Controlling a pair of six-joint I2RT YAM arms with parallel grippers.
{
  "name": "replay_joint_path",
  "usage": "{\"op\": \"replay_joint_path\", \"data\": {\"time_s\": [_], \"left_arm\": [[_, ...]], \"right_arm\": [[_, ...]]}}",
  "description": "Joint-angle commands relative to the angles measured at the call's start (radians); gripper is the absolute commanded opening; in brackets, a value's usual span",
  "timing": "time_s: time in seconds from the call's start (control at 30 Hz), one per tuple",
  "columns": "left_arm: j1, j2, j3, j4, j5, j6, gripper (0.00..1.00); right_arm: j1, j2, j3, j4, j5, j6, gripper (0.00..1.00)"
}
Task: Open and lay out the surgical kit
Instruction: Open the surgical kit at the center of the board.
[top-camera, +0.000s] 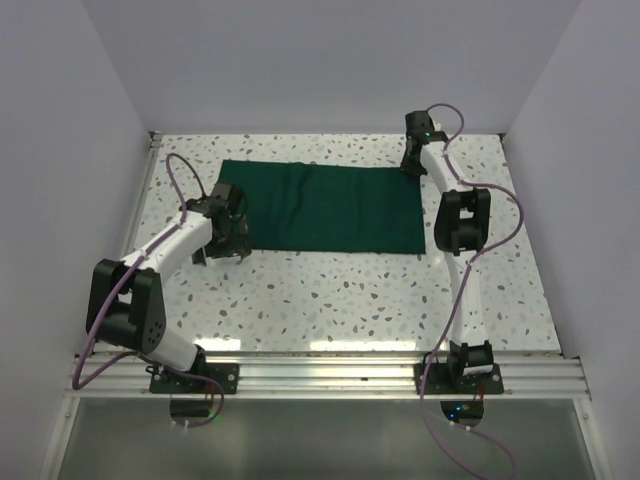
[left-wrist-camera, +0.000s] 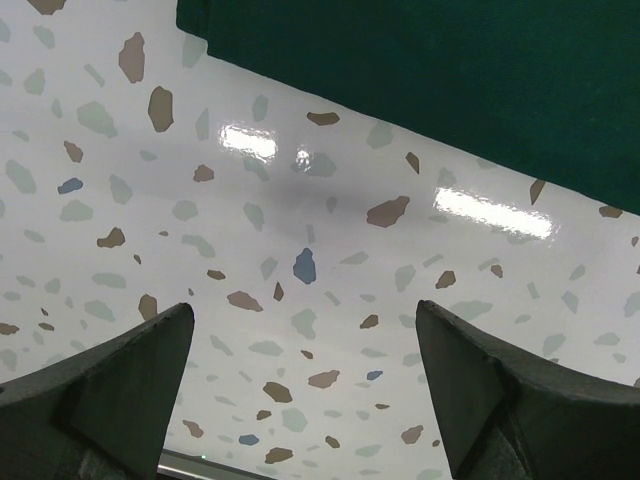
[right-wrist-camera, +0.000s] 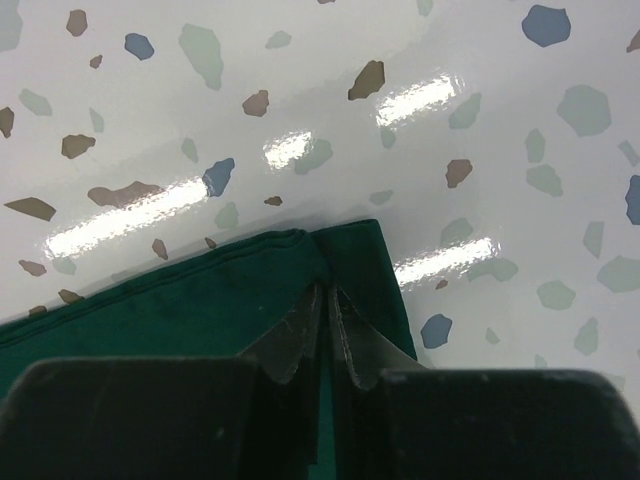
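The green cloth wrap (top-camera: 320, 208) is pinched at one corner by the right gripper (right-wrist-camera: 325, 300); the left gripper (left-wrist-camera: 305, 320) is held wide open, empty.

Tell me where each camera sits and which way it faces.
Top external: above and behind the arms, looking down on table and green cloth; both arms show.
Left wrist: facing down at table; left gripper open, cloth edge at top.
Right wrist: facing down at a cloth corner; right gripper shut on it.
Shared: all three see the cloth.
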Motion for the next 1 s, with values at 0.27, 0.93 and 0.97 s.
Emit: {"op": "replay_joint_path", "data": {"time_s": [0.27,0.93,0.97], "left_arm": [[-0.003,-0.047,-0.024,0.008,-0.028,0.026,0.96],[0.000,-0.099,0.120,-0.004,-0.141,0.015,1.00],[0.005,-0.107,0.131,-0.004,-0.143,0.015,1.00]], "right_arm": [[0.007,-0.040,0.001,-0.026,0.019,-0.015,0.00],[0.181,-0.515,-0.325,-0.040,-0.054,0.005,0.00],[0.199,-0.552,-0.367,-0.041,-0.055,0.010,0.00]]}}
